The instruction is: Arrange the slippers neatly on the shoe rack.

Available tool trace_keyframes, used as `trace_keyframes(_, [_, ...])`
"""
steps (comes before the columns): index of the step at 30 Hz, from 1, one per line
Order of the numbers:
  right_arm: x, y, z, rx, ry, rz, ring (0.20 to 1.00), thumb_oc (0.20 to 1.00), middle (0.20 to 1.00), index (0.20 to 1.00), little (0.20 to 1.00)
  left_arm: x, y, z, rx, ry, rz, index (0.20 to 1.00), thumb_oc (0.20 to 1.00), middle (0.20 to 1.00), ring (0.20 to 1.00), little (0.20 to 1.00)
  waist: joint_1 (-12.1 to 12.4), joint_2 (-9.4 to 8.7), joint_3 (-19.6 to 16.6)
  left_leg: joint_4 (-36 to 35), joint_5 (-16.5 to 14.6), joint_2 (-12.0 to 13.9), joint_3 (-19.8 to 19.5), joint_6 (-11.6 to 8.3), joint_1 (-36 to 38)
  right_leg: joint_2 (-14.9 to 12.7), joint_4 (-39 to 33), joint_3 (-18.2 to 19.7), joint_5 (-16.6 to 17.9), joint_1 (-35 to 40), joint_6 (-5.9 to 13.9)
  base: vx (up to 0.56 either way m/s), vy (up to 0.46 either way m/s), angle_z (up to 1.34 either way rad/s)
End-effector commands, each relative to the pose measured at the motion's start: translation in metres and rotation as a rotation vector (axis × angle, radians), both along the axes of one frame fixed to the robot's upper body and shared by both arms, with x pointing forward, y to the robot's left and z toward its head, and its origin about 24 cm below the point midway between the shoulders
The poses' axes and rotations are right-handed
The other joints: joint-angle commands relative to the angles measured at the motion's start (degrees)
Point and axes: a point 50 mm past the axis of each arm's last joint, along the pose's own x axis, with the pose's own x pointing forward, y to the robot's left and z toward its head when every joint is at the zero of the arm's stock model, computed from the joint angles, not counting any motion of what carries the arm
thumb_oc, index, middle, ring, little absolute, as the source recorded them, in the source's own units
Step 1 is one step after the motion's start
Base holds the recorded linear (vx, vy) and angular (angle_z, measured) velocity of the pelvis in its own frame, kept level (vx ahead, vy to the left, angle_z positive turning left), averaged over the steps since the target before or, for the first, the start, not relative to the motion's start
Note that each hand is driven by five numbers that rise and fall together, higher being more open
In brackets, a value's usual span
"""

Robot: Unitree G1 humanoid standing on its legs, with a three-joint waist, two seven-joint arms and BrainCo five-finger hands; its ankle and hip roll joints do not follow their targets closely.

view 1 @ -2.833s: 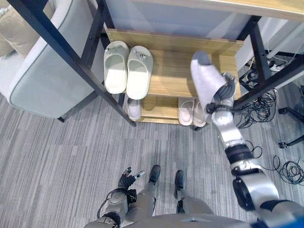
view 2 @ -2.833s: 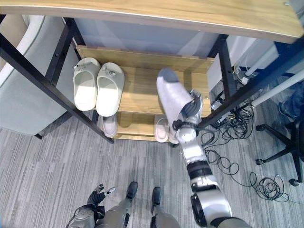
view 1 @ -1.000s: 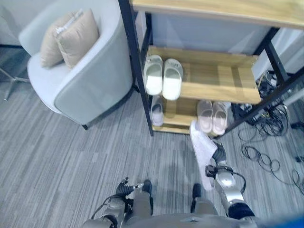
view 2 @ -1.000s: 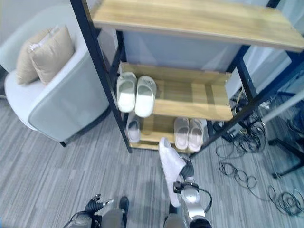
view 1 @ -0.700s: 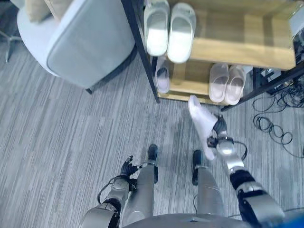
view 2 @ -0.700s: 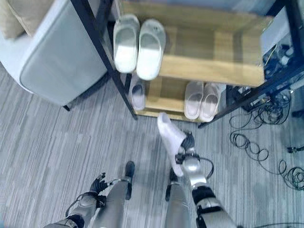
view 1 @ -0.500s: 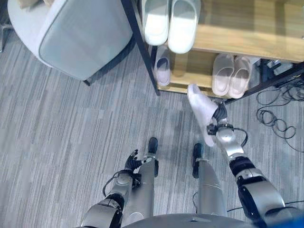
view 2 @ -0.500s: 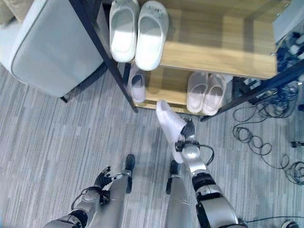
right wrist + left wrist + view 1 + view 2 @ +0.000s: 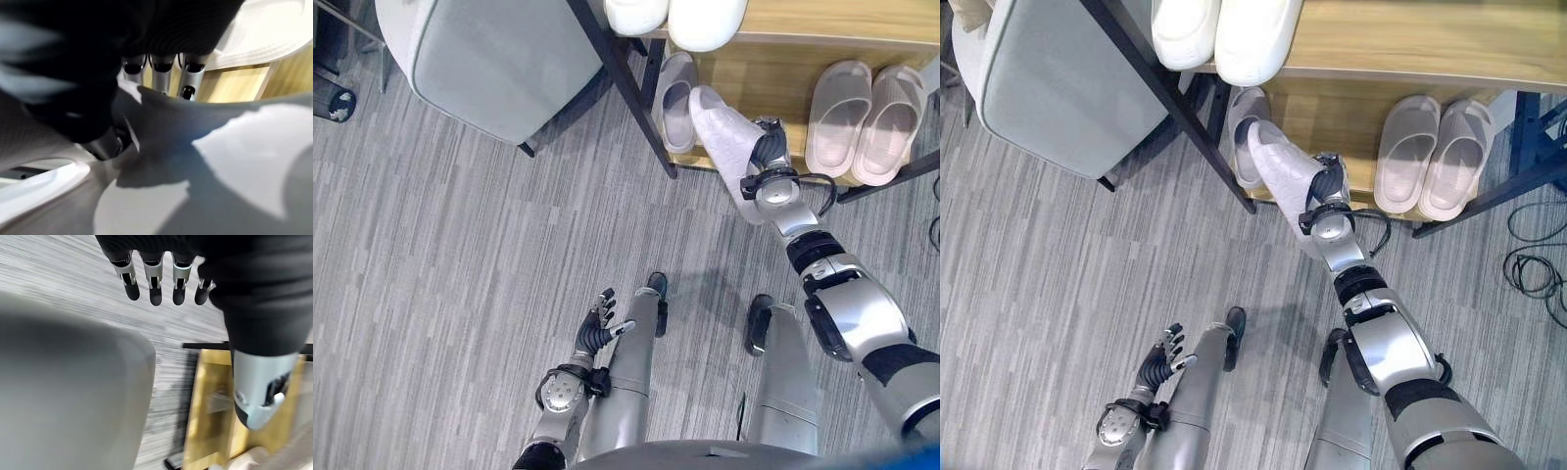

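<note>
Lowered from higher up, right hand [image 9: 766, 162] grips pale grey slipper [image 9: 724, 147] beside bottom shelf [image 9: 773, 93] — risk: knocking the lone lilac slipper [image 9: 674, 88] (left hand [image 9: 599, 328] relaxed).

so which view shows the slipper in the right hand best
The right eye view: the grey slipper shows whole, gripped by the right hand beside the bottom shelf. The left eye view matches; the right wrist view shows a close patch.

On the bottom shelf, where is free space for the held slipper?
Bare wood lies between the single grey slipper and the beige pair, just past the right hand holding the white slipper. The shelf ends are occupied.
</note>
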Motion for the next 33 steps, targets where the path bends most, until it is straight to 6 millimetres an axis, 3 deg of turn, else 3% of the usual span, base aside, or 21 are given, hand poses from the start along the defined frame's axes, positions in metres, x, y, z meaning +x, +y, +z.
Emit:
trace_keyframes(1, [0.005, 0.031, 0.107, 0.13, -0.322, 0.073, 0.2, 0.2, 0.2, 0.2, 0.2, 0.093, 0.019, 0.024, 0.128, 0.034, 0.202, 1.0, 1.0, 1.0, 1.0, 1.0, -3.3, -7.24, 9.1, 17.2, -10.6, -1.5, 7.3, 5.24, -4.8, 0.2, 5.4, 1.1, 0.1, -3.7, -3.02, 0.14, -0.134, 0.01])
trace_keyframes(2, [0.005, 0.038, 0.122, 0.149, -0.353, 0.077, 0.2, 0.2, 0.2, 0.2, 0.2, 0.093, 0.024, 0.024, 0.114, 0.036, 0.226, 1.0, 1.0, 1.0, 1.0, 1.0, -3.4, -7.77, 10.7, 21.8, -12.8, -0.9, 7.6, 5.02, -4.9, -0.1, 9.5, 2.1, -1.6, -4.0, -2.93, 0.1, -0.105, 0.02])
trace_keyframes(4, [0.005, 0.038, 0.122, 0.149, -0.353, 0.077, 0.2, 0.2, 0.2, 0.2, 0.2, 0.093, 0.024, 0.024, 0.114, 0.035, 0.227, 1.0, 1.0, 1.0, 1.0, 1.0, -3.4, -7.79, 10.7, 21.8, -12.8, -0.9, 7.6, 5.02, -4.9, -0.1, 9.5, 2.2, -1.6, -4.0, -2.93, 0.07, -0.075, 0.01])
trace_keyframes(7, [0.0, 0.049, 0.155, 0.2, -0.444, 0.087, 0.2, 0.2, 0.2, 0.2, 0.2, 0.085, 0.037, 0.017, 0.092, 0.067, 0.305, 1.0, 1.0, 1.0, 1.0, 1.0, -3.1, -8.61, 14.8, 33.2, -17.6, 0.8, 7.4, 4.01, -4.9, -0.1, 22.2, 4.9, -5.9, -4.7, -2.81, 0.18, -0.139, -0.04])
trace_keyframes(10, [-0.001, 0.051, 0.16, 0.204, -0.451, 0.081, 0.2, 0.2, 0.2, 0.2, 0.2, 0.083, 0.038, 0.016, 0.096, 0.074, 0.307, 1.0, 1.0, 1.0, 1.0, 1.0, -3.0, -8.8, 15.5, 35.3, -18.5, 1.0, 7.0, 3.89, -4.9, -0.2, 24.6, 5.4, -6.6, -4.7, -2.73, 0.12, -0.068, 0.0])
trace_keyframes(16, [0.003, 0.038, 0.197, 0.223, -0.413, -0.021, 0.2, 0.2, 0.2, 0.2, 0.2, 0.069, 0.036, 0.007, 0.088, 0.087, 0.314, 1.0, 1.0, 1.0, 1.0, 1.0, -1.5, -7.12, 23.4, 53.8, -24.8, 0.6, 4.4, 3.31, -4.9, 1.0, 43.2, 11.2, -9.6, -5.3, -1.47, 0.16, -0.039, 0.03])
trace_keyframes(21, [0.001, 0.035, 0.214, 0.207, -0.385, -0.067, 0.2, 0.2, 0.2, 0.2, 0.2, 0.058, 0.056, 0.006, 0.061, 0.086, 0.432, 1.0, 1.0, 1.0, 1.0, 1.0, -1.5, -6.57, 26.8, 59.2, -26.6, 0.9, 4.6, 3.17, -4.9, 1.7, 49.2, 12.7, -10.5, -5.2, -0.85, 0.05, -0.008, 0.16])
trace_keyframes(23, [0.0, 0.03, 0.219, 0.205, -0.365, -0.105, 0.2, 0.2, 0.2, 0.2, 0.2, 0.05, 0.075, 0.004, 0.066, 0.095, 0.52, 1.0, 1.0, 1.0, 1.0, 1.0, -1.5, -6.19, 28.2, 60.4, -26.6, 1.2, 4.7, 3.11, -4.9, 2.0, 50.9, 13.1, -10.3, -5.2, -0.87, 0.0, 0.0, 0.0])
trace_keyframes(27, [-0.003, 0.028, 0.228, 0.199, -0.352, -0.132, 0.2, 0.2, 0.2, 0.2, 0.2, 0.047, 0.095, 0.005, 0.044, 0.097, 0.619, 1.0, 1.0, 1.0, 1.0, 1.0, -1.5, -6.38, 29.9, 60.1, -26.2, 1.4, 5.2, 3.16, -4.9, 2.2, 50.7, 13.0, -10.0, -5.0, -1.25, -0.02, 0.009, -0.01])
trace_keyframes(31, [-0.005, 0.028, 0.234, 0.23, -0.362, -0.138, 0.2, 0.2, 0.2, 0.2, 0.2, 0.048, 0.101, 0.008, 0.04, 0.082, 0.647, 1.0, 1.0, 1.0, 1.0, 1.0, -1.5, -6.49, 30.7, 59.5, -25.8, 1.5, 5.3, 3.38, -4.9, 2.4, 49.7, 12.9, -9.6, -4.9, -1.45, -0.05, 0.027, -0.01])
trace_keyframes(33, [-0.007, 0.018, 0.237, 0.263, -0.377, -0.162, 0.2, 0.2, 0.2, 0.2, 0.2, 0.051, 0.101, 0.012, 0.054, 0.067, 0.643, 1.0, 1.0, 1.0, 1.0, 1.0, -1.4, -6.45, 30.8, 59.2, -25.6, 1.5, 5.3, 3.43, -4.9, 2.5, 49.3, 12.9, -9.5, -4.8, -1.54, -0.03, 0.022, -0.04])
